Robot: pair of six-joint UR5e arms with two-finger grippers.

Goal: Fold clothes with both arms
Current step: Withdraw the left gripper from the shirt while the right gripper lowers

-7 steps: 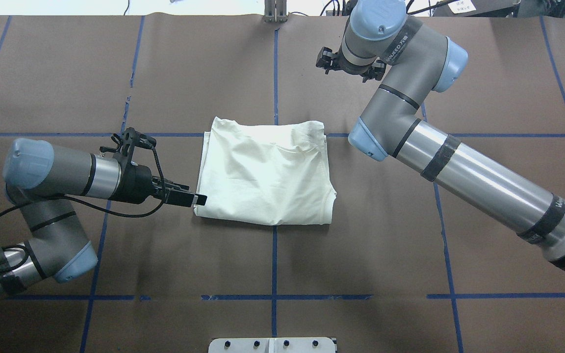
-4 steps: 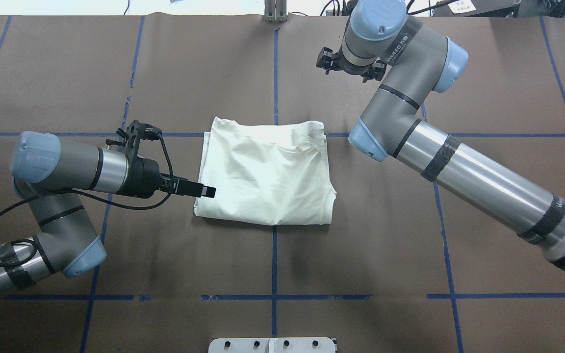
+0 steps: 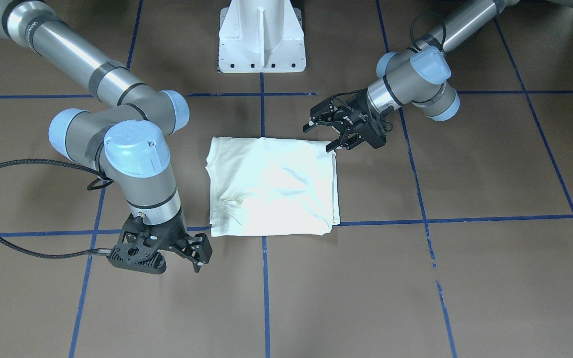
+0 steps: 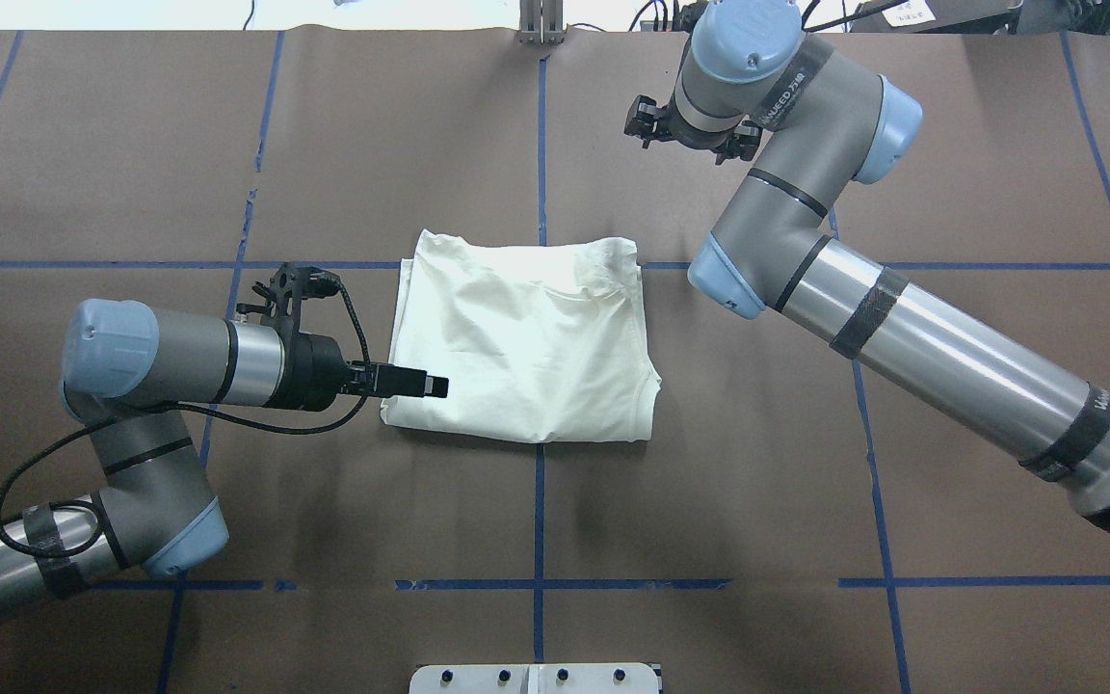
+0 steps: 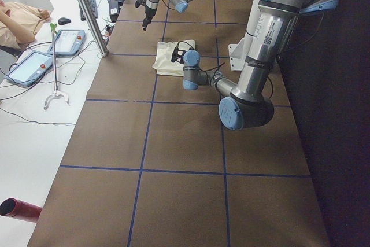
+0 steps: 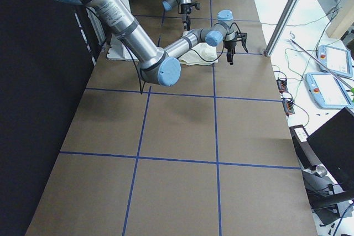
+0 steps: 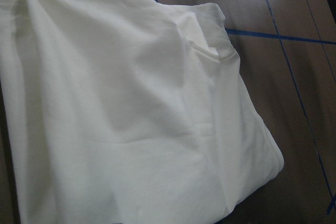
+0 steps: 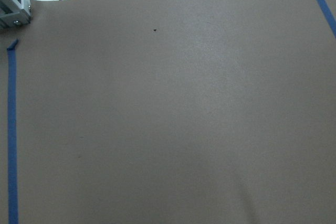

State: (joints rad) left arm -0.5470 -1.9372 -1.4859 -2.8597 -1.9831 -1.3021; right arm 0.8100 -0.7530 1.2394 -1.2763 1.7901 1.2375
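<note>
The cream shirt (image 4: pixel 526 347) lies folded into a rough rectangle at the table's middle, plain side up; no print shows. It also shows in the front view (image 3: pixel 271 189) and fills the left wrist view (image 7: pixel 131 103). My left gripper (image 3: pixel 321 135) is open and empty, its jaws spread just above the shirt's corner nearest the robot on my left side; in the overhead view (image 4: pixel 425 386) it reaches over that edge. My right gripper (image 3: pixel 199 253) points down at bare table beyond the shirt's far right corner, open and empty, apart from the cloth.
The white pedestal (image 3: pixel 261 40) stands at the robot's edge of the table. Blue tape lines (image 4: pixel 538 501) grid the brown table cover. A metal post (image 5: pixel 87 10) and tablets are beyond the far table edge.
My left gripper has moved right, from beside the shirt's left edge to over its near-left corner, and the arm has followed. The right arm has hardly moved.
</note>
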